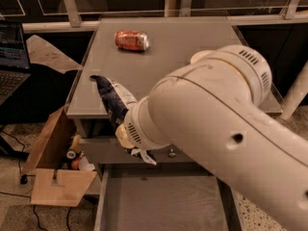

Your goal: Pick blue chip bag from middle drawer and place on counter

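Note:
The blue chip bag point(111, 99), dark blue with white patches, hangs in the air over the front left edge of the counter point(168, 66). My gripper point(127, 127) is shut on the bag's lower end, and my big white arm point(216, 124) hides most of it. The bag's upper tip reaches over the counter surface. The middle drawer point(163, 201) stands pulled open below, and the part of its grey floor that shows is bare.
An orange-red soda can point(132, 40) lies on its side at the back of the counter. A pale bowl point(198, 57) peeks out behind my arm. An open cardboard box point(53, 177) with clutter sits on the floor to the left, and a laptop point(10, 57) at far left.

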Robot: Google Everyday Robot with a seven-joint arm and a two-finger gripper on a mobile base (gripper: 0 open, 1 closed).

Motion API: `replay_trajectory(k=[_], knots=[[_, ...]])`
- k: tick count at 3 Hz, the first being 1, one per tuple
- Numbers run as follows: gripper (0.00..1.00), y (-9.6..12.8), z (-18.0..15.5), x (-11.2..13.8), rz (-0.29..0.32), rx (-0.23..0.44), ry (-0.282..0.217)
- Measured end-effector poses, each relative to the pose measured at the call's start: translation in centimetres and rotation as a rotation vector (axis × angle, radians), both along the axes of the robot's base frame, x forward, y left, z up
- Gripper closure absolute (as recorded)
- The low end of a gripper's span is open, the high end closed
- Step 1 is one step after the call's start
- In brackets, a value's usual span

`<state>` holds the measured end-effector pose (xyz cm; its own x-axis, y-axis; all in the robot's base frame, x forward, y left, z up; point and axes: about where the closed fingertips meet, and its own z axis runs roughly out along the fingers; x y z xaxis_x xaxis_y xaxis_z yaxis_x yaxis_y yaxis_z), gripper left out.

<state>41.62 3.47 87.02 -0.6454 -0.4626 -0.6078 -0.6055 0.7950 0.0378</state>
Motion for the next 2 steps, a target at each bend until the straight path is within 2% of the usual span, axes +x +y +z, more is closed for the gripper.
replay_trajectory(k=[1,2], knots=[[1.0,0.4,1.7,3.4,-0.011,-0.012,-0.041],[1.0,0.5,2.6,7.2,-0.066,-0.041,-0.081]])
